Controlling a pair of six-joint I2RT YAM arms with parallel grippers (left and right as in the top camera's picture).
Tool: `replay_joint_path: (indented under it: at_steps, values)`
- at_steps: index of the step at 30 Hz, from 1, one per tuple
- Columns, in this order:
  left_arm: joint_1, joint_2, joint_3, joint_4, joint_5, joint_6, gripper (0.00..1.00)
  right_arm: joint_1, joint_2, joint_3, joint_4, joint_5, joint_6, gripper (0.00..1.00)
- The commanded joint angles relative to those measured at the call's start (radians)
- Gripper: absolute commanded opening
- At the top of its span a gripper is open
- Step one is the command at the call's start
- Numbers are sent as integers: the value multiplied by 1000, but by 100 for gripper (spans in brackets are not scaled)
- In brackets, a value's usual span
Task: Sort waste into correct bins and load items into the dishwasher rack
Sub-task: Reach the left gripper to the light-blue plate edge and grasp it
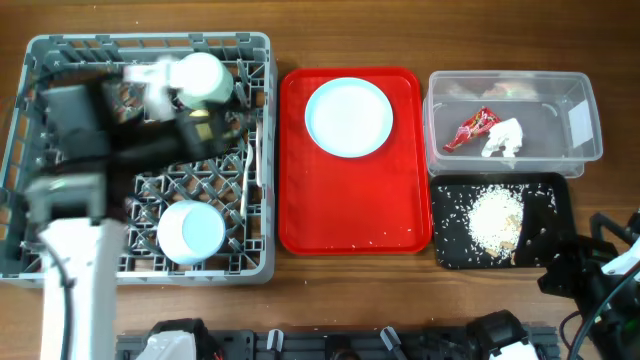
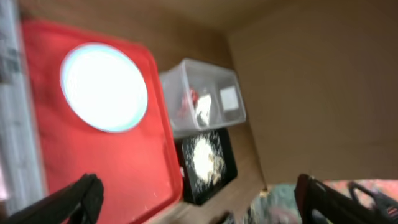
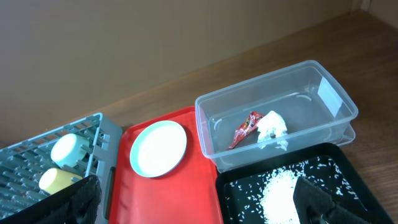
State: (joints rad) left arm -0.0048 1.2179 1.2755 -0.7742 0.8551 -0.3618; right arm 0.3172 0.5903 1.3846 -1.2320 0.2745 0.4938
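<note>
The light blue plate (image 1: 348,117) lies on the red tray; it also shows in both wrist views (image 2: 104,87) (image 3: 158,148). The clear tub (image 1: 590,110) holds the red wrapper (image 1: 472,128) and the white tissue (image 1: 505,138). The black tray (image 1: 555,200) holds the rice scraps (image 1: 495,218). The grey rack (image 1: 262,60) holds a pale upturned bowl (image 1: 190,232), another pale round piece (image 1: 200,78) and a yellow cup (image 3: 55,180). My left gripper (image 2: 202,199) is open and empty above the rack's right part. My right gripper (image 3: 199,205) is open and empty near the black tray's front.
The red serving tray (image 1: 350,200) lies between the rack and the bins, with a few rice grains near its front edge. My left arm (image 1: 70,200) covers the rack's left side. My right arm (image 1: 600,270) is at the front right corner.
</note>
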Motion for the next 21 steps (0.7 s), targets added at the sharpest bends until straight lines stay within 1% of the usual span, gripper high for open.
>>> replay_joint_path:
  at_steps: [1, 2, 3, 4, 6, 8, 10, 11, 12, 13, 14, 15, 17, 18, 20, 21]
  values:
    - [-348, 77, 7, 159, -561, -261, 71, -5, -3, 5, 3, 17, 6, 100]
    - [-440, 121, 7, 216, -666, -261, 70, -5, -3, 5, 3, 17, 6, 99]
    - [-524, 179, 8, 279, -739, -260, 70, -5, -3, 5, 3, 17, 6, 100]
    - [-586, 251, 13, 347, -760, -259, 72, -5, -3, 5, 3, 17, 6, 100]
    - [-629, 366, 63, 371, -754, -259, 73, -5, -3, 5, 3, 17, 6, 100]
    - [-634, 533, 221, 277, -734, -241, 72, -5, -3, 5, 3, 17, 6, 100]
    - [-628, 696, 445, 97, -734, -182, 72, -5, -3, 5, 3, 17, 6, 100]
    - [-627, 820, 633, -53, -733, -134, 72, -5, -3, 5, 3, 17, 6, 100]
    - [-627, 896, 746, -133, -734, -94, 72, -5, -3, 5, 3, 17, 6, 100]
    - [-627, 968, 843, -187, -739, -59, 72, -5, -3, 5, 3, 17, 6, 100]
    - [-627, 1025, 907, -211, -759, -51, 70, -5, -3, 5, 3, 17, 6, 100]
    - [-628, 1063, 932, -206, -774, -47, 68, -5, -3, 5, 3, 17, 6, 100]
    - [-630, 1106, 932, -179, -778, -45, 63, -5, -3, 5, 3, 17, 6, 100]
    - [-634, 1128, 932, -172, -778, -44, 56, -5, -3, 5, 3, 17, 6, 100]
    - [-648, 1175, 931, -142, -778, -37, 35, -5, -3, 5, 3, 17, 6, 100]
    - [-655, 1189, 931, -132, -778, -37, 33, -5, -3, 5, 3, 17, 6, 100]
